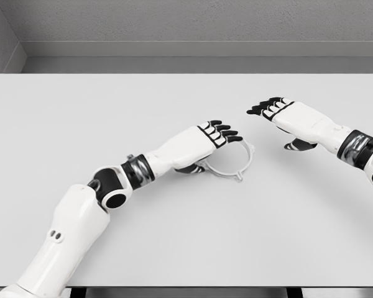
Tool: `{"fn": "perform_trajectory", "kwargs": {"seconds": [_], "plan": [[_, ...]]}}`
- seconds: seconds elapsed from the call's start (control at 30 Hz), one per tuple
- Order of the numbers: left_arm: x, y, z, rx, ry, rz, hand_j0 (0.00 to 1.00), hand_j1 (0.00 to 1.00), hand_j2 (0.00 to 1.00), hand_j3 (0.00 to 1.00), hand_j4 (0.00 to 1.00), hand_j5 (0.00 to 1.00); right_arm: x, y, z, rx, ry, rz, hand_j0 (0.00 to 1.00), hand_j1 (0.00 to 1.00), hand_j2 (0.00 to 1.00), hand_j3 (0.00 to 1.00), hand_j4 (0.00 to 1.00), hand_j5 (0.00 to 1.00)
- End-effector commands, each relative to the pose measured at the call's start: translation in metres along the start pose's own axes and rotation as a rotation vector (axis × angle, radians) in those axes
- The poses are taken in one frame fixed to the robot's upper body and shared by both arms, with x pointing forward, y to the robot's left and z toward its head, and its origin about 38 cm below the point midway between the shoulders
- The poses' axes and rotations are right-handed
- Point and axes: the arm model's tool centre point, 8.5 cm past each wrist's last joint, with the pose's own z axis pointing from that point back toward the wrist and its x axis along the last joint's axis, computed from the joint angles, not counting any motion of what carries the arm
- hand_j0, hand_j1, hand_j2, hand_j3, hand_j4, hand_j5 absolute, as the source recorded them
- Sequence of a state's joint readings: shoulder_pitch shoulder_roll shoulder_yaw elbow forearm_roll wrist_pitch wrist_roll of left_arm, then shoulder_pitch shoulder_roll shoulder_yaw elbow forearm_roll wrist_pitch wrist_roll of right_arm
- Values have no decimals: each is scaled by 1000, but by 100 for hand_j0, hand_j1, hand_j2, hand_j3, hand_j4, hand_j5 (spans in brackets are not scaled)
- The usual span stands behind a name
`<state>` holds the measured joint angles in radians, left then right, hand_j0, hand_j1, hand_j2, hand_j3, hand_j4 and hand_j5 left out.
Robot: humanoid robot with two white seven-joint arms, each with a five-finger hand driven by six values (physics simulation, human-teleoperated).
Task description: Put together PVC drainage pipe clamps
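A pale grey ring-shaped pipe clamp [234, 169] with small tabs lies flat on the white table [81, 124], right of the middle. My left hand [221, 133] lies over the clamp's left half, palm down, fingers stretched toward the upper right and its thumb underneath; whether it grips the ring cannot be told. My right hand [270, 108] hovers to the upper right of the clamp, apart from it, fingers extended leftward and holding nothing.
The table's far edge lies short of a grey wall [186, 25] at the top. The front table edge runs along the bottom of the view. No other objects show.
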<state>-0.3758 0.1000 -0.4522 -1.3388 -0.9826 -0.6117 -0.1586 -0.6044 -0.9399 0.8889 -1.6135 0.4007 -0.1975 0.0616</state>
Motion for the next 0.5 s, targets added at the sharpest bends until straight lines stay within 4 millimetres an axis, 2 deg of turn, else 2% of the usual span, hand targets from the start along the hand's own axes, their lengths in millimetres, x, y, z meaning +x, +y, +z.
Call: {"fn": "perform_trajectory", "kwargs": {"seconds": [0.0,0.47], "plan": [[1,-1,-1,4,0,11,100,100,100,100,100,100,-1,-1,1,-2,1,-1,100,100,100,100,100,100],[-2,3,-8,2,-5,6,100,100,100,100,100,100,0,0,0,-1,-2,-2,100,100,100,100,100,100]]}}
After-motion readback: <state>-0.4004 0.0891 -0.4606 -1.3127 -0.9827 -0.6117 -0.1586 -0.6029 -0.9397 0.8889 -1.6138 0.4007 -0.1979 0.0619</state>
